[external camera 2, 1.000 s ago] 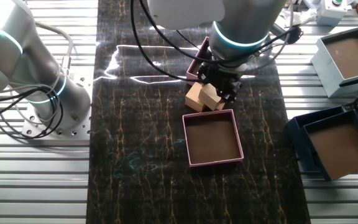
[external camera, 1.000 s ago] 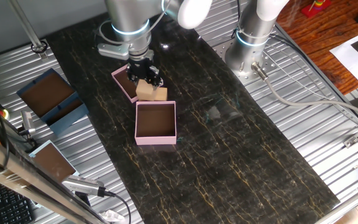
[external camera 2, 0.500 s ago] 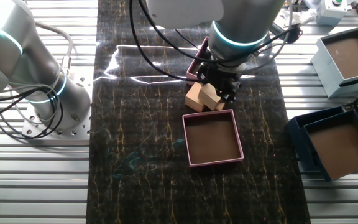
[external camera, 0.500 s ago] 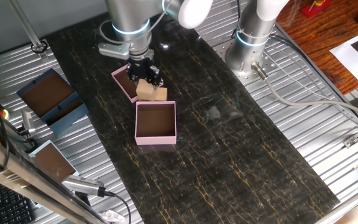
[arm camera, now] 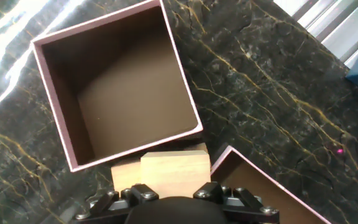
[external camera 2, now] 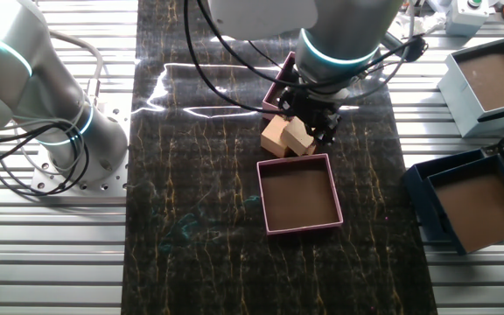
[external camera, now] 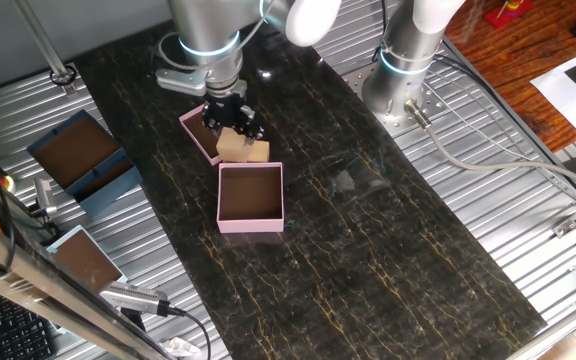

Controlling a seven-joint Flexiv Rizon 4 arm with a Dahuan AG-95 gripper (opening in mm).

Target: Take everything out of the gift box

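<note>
The pale-pink gift box (external camera: 250, 197) stands open on the dark table and its brown inside holds nothing; it also shows in the other fixed view (external camera 2: 300, 194) and the hand view (arm camera: 117, 87). One tan wooden block is up between my gripper's fingers, tilted above another on the table between the box and the shallow pink lid tray (external camera: 194, 132). My gripper (external camera: 230, 133) is at the upper block, its fingers opening. The other block (external camera: 257, 151) touches it (external camera 2: 274, 136). In the hand view both blocks (arm camera: 166, 168) sit just below the box.
Two blue boxes with brown insides (external camera: 78, 155) (external camera: 86, 262) stand on the metal slats at the left, shown at the right in the other fixed view (external camera 2: 475, 206). A second grey robot base (external camera: 408, 60) is bolted at the back right.
</note>
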